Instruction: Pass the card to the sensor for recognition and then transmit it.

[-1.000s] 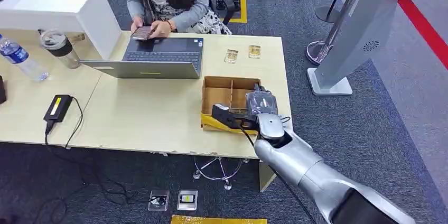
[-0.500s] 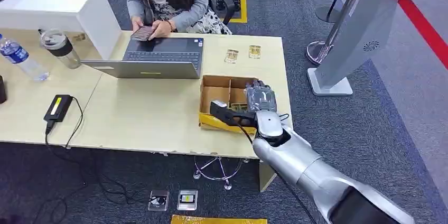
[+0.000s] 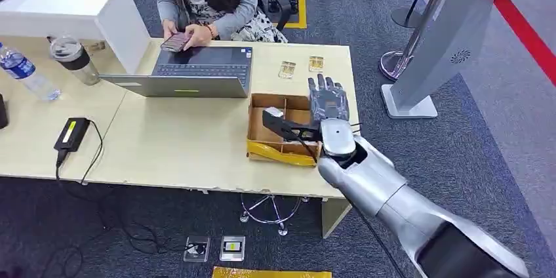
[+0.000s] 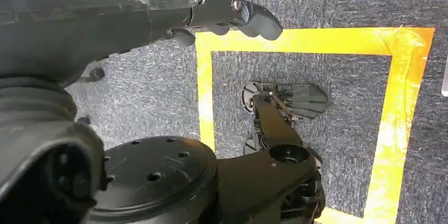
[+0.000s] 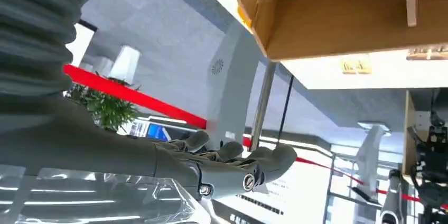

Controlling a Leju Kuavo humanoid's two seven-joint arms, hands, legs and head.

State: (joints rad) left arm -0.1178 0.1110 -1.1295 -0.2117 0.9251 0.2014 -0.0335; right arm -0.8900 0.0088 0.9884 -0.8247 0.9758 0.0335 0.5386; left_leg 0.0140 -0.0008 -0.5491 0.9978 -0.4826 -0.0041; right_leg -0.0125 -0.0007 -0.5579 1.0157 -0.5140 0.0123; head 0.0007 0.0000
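Two small gold-printed cards (image 3: 286, 69) (image 3: 316, 63) lie flat on the light wooden table (image 3: 183, 147), just beyond a cardboard box (image 3: 282, 98) with partitions. My right hand (image 3: 326, 109) hovers over the box's right side, fingers stretched toward the cards and wrist camera out over the compartments, holding nothing. In the right wrist view that hand (image 5: 232, 168) is spread and empty beside the box's wall (image 5: 338, 28). The grey sensor kiosk (image 3: 452, 35) stands on the carpet right of the table. My left hand (image 4: 232, 15) hangs over the floor, empty.
A person (image 3: 210, 2) sits behind an open laptop (image 3: 197, 71) at the table's far side. A water bottle (image 3: 26, 71), a lidded cup (image 3: 75, 60) and a power adapter (image 3: 72, 132) lie to the left. Two socket plates are set in the floor.
My right hand has lifted from inside the box and moved toward the far side, its fingers straightening from a downward curl to fully stretched.
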